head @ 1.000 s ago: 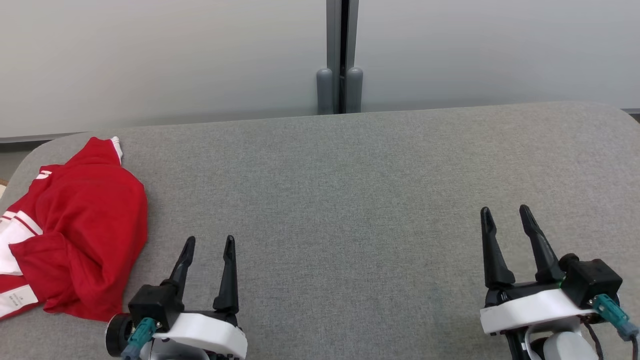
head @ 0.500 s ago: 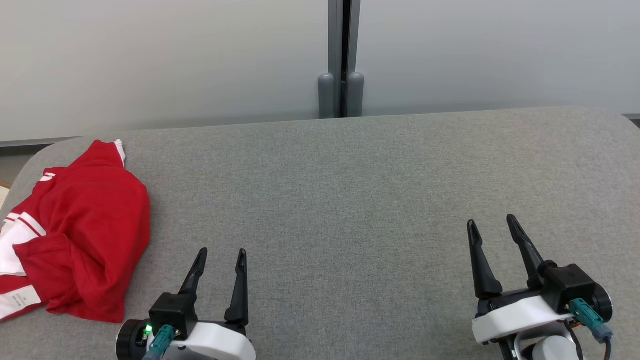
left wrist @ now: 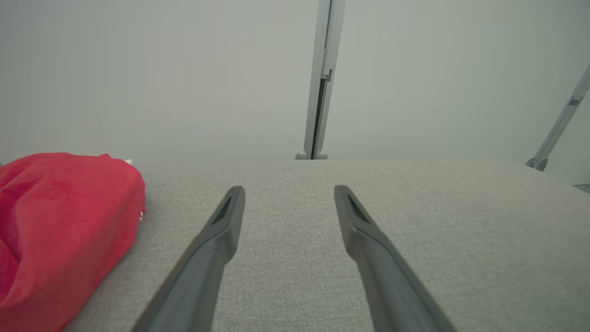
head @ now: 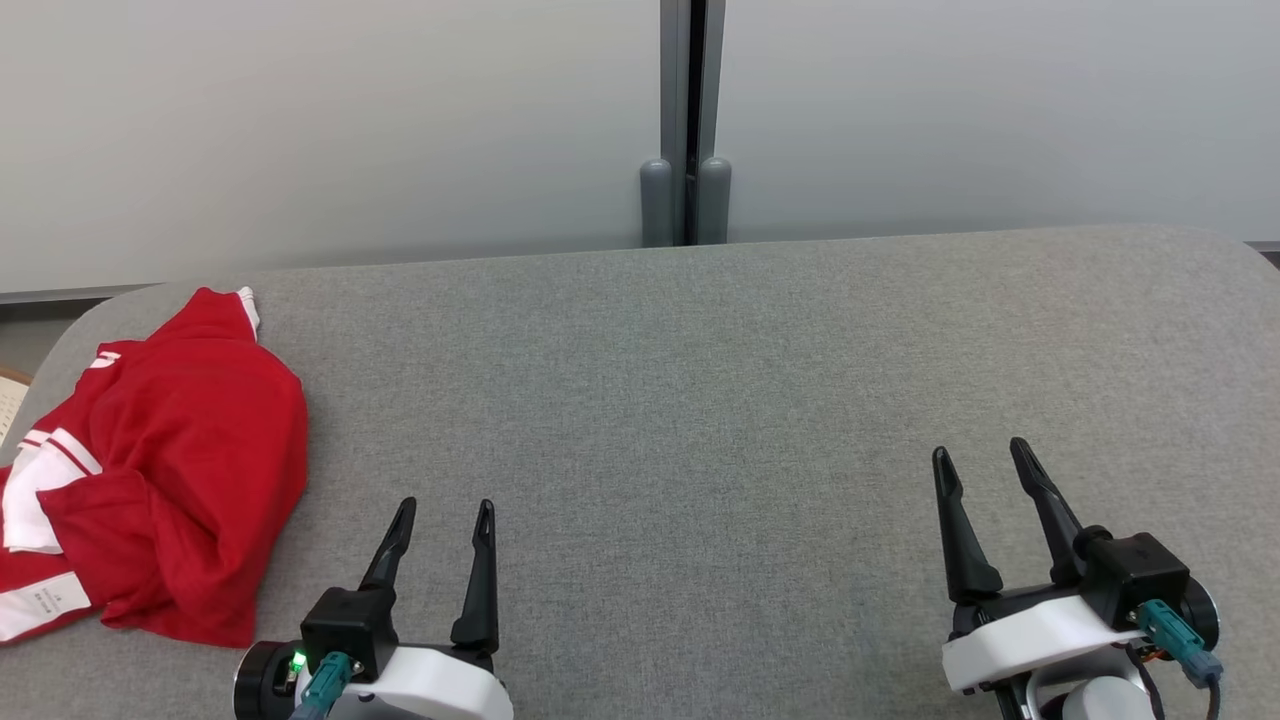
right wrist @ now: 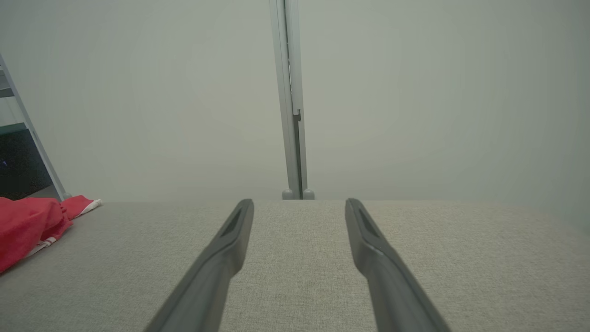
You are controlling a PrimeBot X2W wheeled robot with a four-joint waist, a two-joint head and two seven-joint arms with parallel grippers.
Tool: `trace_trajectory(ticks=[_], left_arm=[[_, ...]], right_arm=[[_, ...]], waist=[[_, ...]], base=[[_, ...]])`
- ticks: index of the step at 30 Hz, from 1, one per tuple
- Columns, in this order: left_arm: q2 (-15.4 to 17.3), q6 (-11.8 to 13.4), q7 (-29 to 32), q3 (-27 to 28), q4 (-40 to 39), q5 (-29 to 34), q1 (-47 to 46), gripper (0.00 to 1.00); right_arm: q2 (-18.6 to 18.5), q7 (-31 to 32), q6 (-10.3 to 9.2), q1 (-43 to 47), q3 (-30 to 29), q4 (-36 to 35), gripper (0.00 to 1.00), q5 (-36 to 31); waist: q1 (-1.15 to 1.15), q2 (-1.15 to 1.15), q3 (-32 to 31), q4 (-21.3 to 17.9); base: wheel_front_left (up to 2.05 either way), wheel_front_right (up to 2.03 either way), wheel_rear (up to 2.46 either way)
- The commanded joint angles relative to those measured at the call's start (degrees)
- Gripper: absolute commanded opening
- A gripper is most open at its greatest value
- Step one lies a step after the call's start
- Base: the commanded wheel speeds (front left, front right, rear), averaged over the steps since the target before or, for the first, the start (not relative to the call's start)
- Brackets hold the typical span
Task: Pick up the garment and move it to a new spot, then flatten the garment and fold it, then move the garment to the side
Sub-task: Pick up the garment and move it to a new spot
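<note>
A red garment (head: 170, 470) with white stripes lies bunched at the left end of the grey table (head: 700, 400), partly over its edge. In the left wrist view the garment (left wrist: 60, 226) is a red heap at the left; in the right wrist view the garment (right wrist: 32, 221) sits far left. My left gripper (head: 445, 510) stands open at the lower left, just right of the garment and apart from it, holding nothing. My right gripper (head: 980, 455) stands open at the lower right, far from the garment. Bare table shows between my left gripper's (left wrist: 288, 189) jaws and my right gripper's (right wrist: 299, 203) jaws.
A pale wall panel with a grey vertical post (head: 686, 120) stands behind the table's far edge. The table's corners are rounded at far left and far right. A slanted metal strut (left wrist: 557, 124) shows at the right of the left wrist view.
The whole head view has shifted down slightly, so the camera moved. Both grippers have stayed almost in place. The garment lies unchanged.
</note>
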Motion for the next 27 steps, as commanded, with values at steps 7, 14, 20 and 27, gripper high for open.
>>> trace_trajectory(ticks=[7, 14, 20, 27], left_arm=[[0.2, 0.3, -0.3, -0.2, 0.1, -0.1, 0.1, 1.0], [0.2, 0.4, -0.2, -0.2, 0.2, -0.1, -0.5, 1.0], [0.2, 0.6, -0.2, 0.8, 0.7, 0.5, 0.1, 1.0], [0.2, 1.3, -0.2, 3.0, -1.2, 1.4, 1.2, 1.0]], right_arm=[[-0.1, -0.3, 0.0, 0.2, 0.3, 0.3, 1.0, 0.9], [-0.1, -0.3, 0.0, 0.7, 0.9, 0.3, 1.0, 1.8], [-0.1, -0.2, 0.0, 1.1, 3.1, 0.2, 1.0, 2.4], [-0.1, -0.2, 0.0, 0.9, 4.9, 0.1, 1.0, 3.3]], waist=[[0.0, 0.0, 0.2, 0.5], [0.0, 0.0, 0.4, 3.8], [0.0, 0.0, 0.4, 9.3], [0.0, 0.0, 0.5, 16.9]], base=[[0.0, 0.0, 0.0], [0.0, 0.0, 0.0], [0.0, 0.0, 0.0], [0.0, 0.0, 0.0]])
